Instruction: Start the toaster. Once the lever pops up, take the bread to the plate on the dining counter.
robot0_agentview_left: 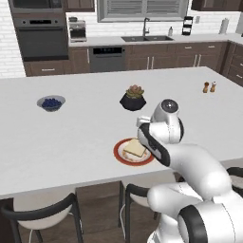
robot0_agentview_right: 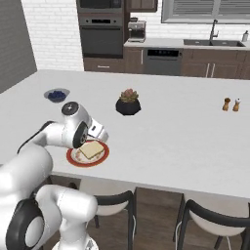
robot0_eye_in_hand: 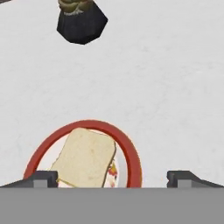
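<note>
The bread [robot0_agentview_left: 135, 148] [robot0_agentview_right: 92, 149] [robot0_eye_in_hand: 85, 157], a pale square slice with a brown crust, lies flat on the red-rimmed plate [robot0_agentview_left: 118, 154] [robot0_agentview_right: 73, 158] [robot0_eye_in_hand: 127, 144]. The plate rests near the front edge of the wide white dining counter [robot0_agentview_left: 71, 137] [robot0_agentview_right: 185, 141]. My gripper [robot0_agentview_left: 143, 136] [robot0_agentview_right: 99, 135] [robot0_eye_in_hand: 113, 178] hovers just above the plate, open. Its dark fingertips [robot0_eye_in_hand: 43, 178] stand wide apart on either side of the slice and touch nothing. The toaster is out of view.
A black pot with a succulent [robot0_agentview_left: 133, 98] [robot0_agentview_right: 128, 103] [robot0_eye_in_hand: 81, 22] stands just beyond the plate. A small bowl of blue berries [robot0_agentview_left: 51, 102] [robot0_agentview_right: 56, 95] sits to the left, two shakers [robot0_agentview_left: 209, 87] [robot0_agentview_right: 231, 104] far right. Dark chairs [robot0_agentview_left: 42, 213] [robot0_agentview_right: 215, 219] are tucked under the counter's near edge.
</note>
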